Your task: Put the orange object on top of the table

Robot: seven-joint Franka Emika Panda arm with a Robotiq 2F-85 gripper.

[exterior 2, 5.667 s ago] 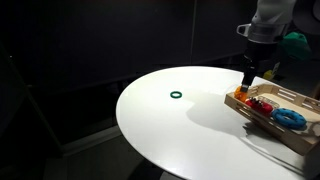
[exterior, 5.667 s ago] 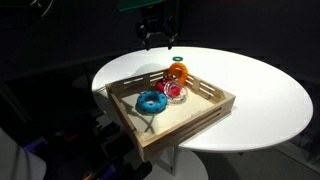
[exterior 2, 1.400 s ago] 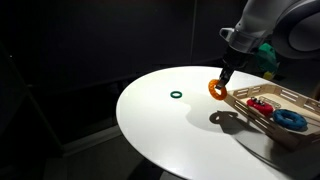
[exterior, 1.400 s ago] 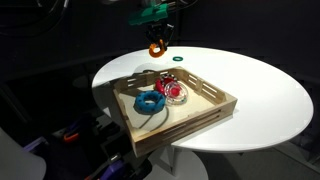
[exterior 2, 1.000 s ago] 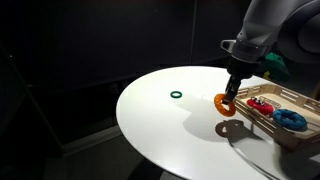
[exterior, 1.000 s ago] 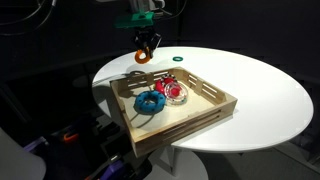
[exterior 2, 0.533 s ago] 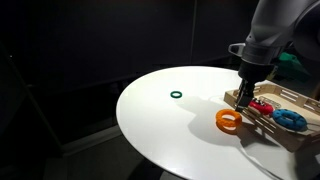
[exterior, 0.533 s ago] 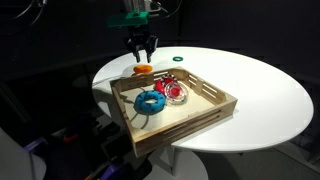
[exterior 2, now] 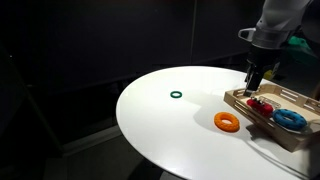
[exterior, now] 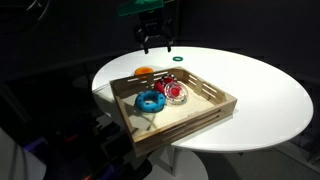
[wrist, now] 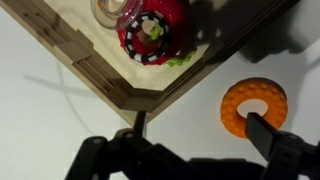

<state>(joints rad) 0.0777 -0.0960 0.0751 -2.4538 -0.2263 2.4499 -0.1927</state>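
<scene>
The orange ring (exterior 2: 228, 121) is shown lying flat on the white table (exterior 2: 165, 120), just beside a corner of the wooden tray (wrist: 105, 80). The gripper (exterior 2: 252, 87) is positioned above the tray's edge, fingers spread, with nothing gripped.

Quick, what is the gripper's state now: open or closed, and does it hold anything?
Gripper: open, holding nothing. The orange ring lies free on the table.
</scene>
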